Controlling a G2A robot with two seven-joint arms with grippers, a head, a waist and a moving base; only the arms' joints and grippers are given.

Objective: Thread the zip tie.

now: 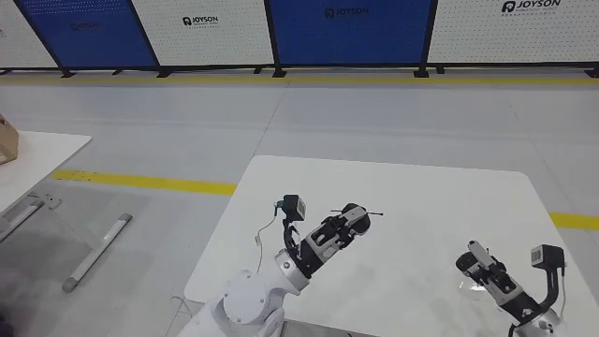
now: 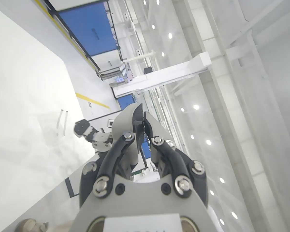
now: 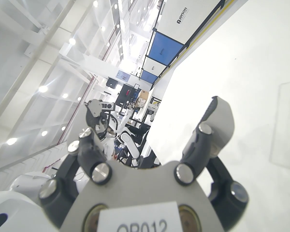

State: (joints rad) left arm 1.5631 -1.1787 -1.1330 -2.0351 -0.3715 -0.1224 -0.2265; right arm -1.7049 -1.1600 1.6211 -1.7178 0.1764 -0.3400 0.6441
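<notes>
My left gripper (image 1: 356,215), in the lower middle of the top view, is pinched narrow on the black zip tie (image 1: 372,212). Its head end pokes out to the right, above the white table (image 1: 421,178). My right gripper (image 1: 475,257), at the lower right and well apart, stands wide with nothing in it. I judge the strap springy. It could twist in my pads or bend away as the right closes, spoiling the threading.
</notes>
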